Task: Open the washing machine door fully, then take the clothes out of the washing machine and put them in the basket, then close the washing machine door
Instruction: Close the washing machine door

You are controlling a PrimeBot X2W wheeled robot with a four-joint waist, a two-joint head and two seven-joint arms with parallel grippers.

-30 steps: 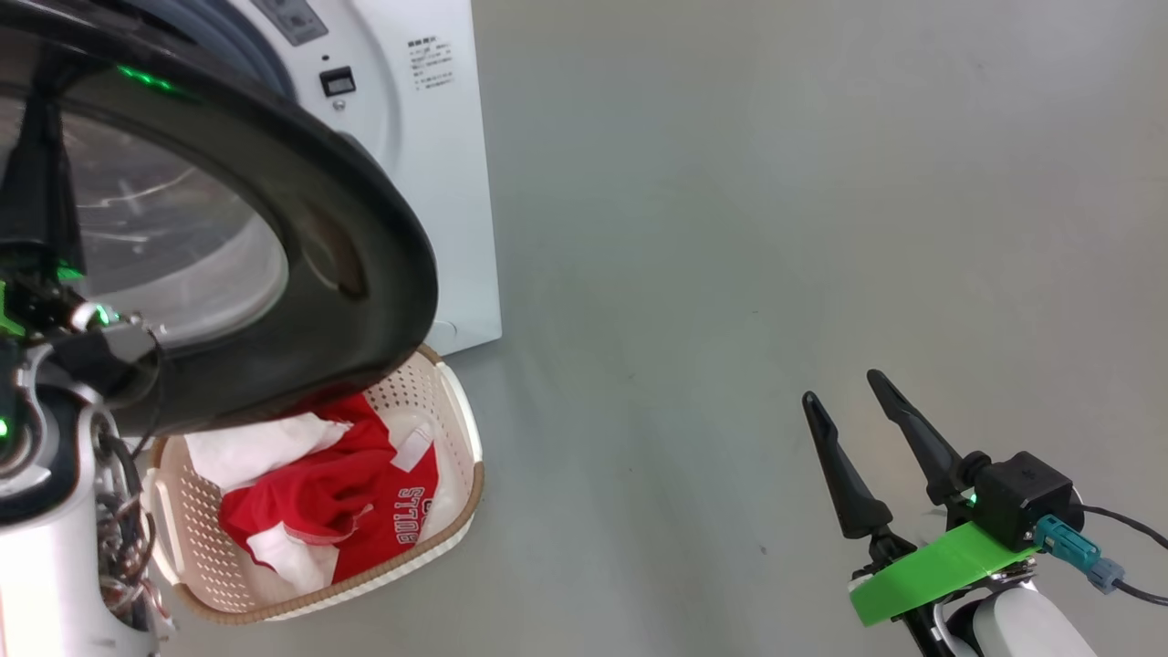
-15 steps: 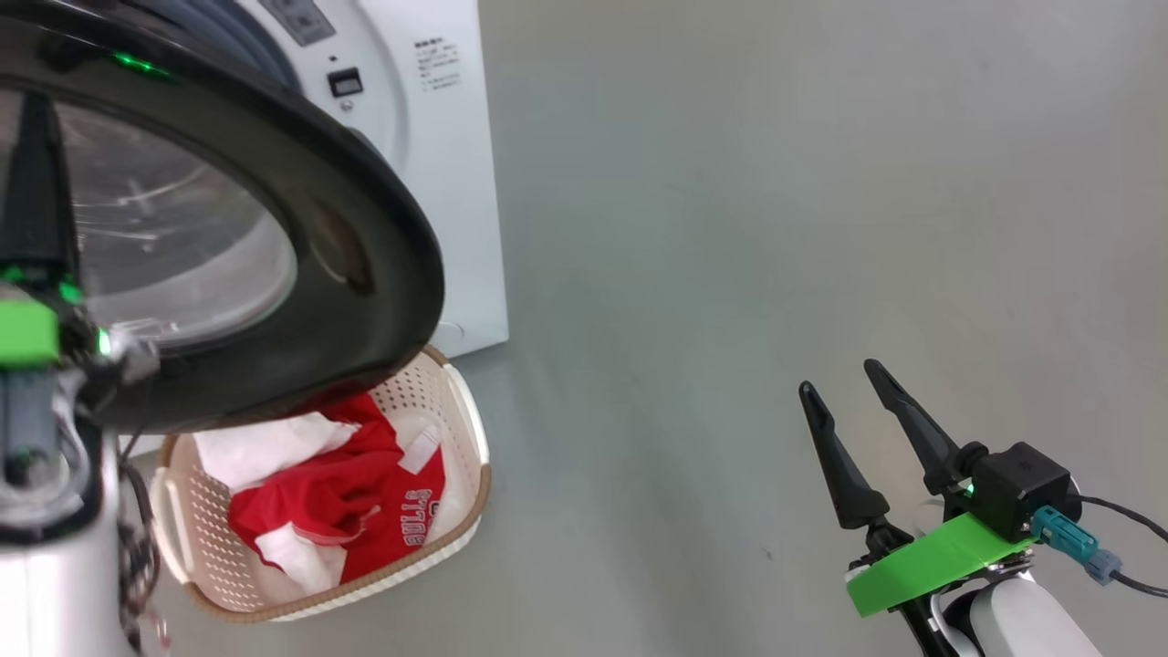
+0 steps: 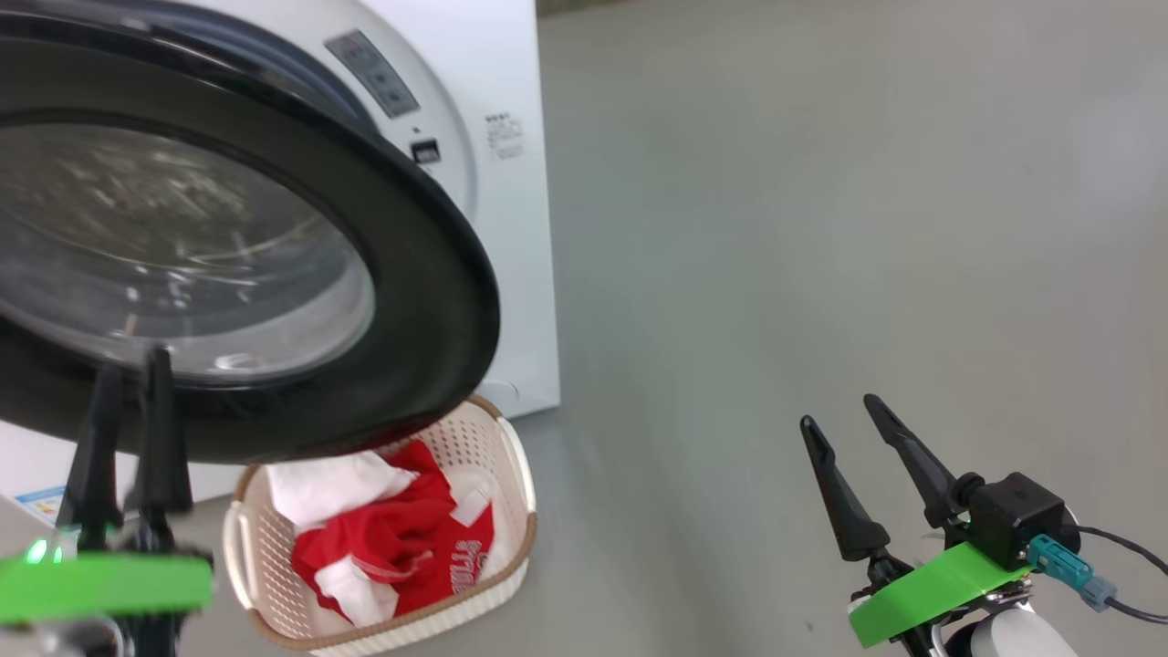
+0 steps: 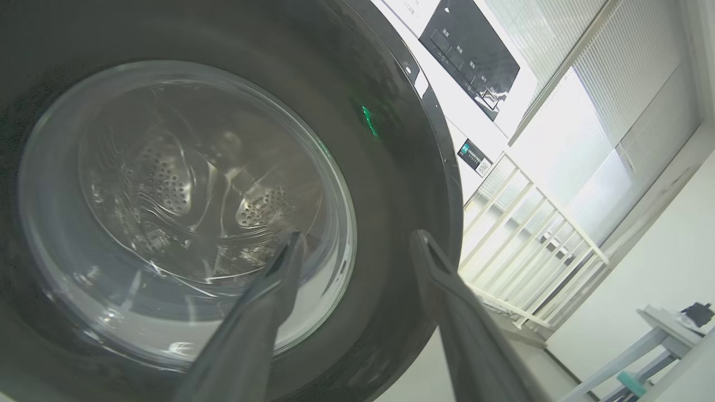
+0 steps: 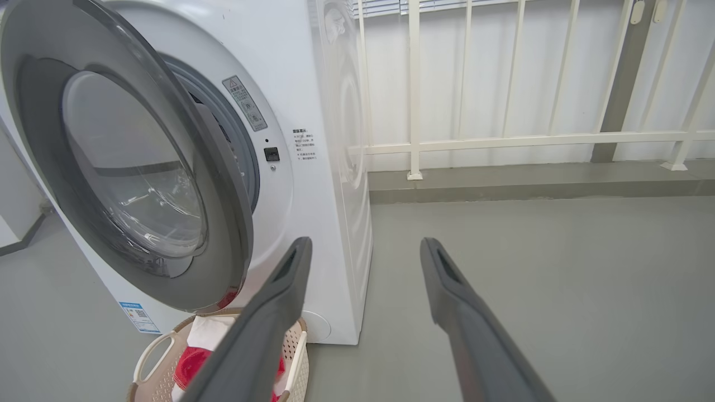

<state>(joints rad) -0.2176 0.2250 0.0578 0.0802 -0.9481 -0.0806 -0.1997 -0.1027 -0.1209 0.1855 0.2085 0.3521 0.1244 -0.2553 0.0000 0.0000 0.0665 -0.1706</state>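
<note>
The washing machine door [image 3: 438, 301], black-rimmed with a glass bowl, stands ajar in front of the white washing machine [image 3: 516, 274]; the right wrist view shows a gap between door [image 5: 229, 234] and machine [image 5: 304, 195]. Beneath the door's lower edge sits the basket [image 3: 522, 511], holding the red clothes [image 3: 411, 547] and a white cloth [image 3: 328, 488]. My left gripper [image 3: 134, 365] is open at the lower left, its empty fingers pointing up at the door's lower rim [image 4: 391, 167]. My right gripper [image 3: 839, 411] is open over bare floor, well right of the basket [image 5: 148, 357].
Grey floor [image 3: 776, 228] stretches to the right of the machine. Behind it run a white railing [image 5: 413, 145] and a low grey curb [image 5: 536, 184]. A grey table [image 4: 665, 329] stands off to one side in the left wrist view.
My left gripper has opened and come away from the door, dropping to the lower left. The head camera has shifted, so the whole scene sits further right. The right gripper stays open.
</note>
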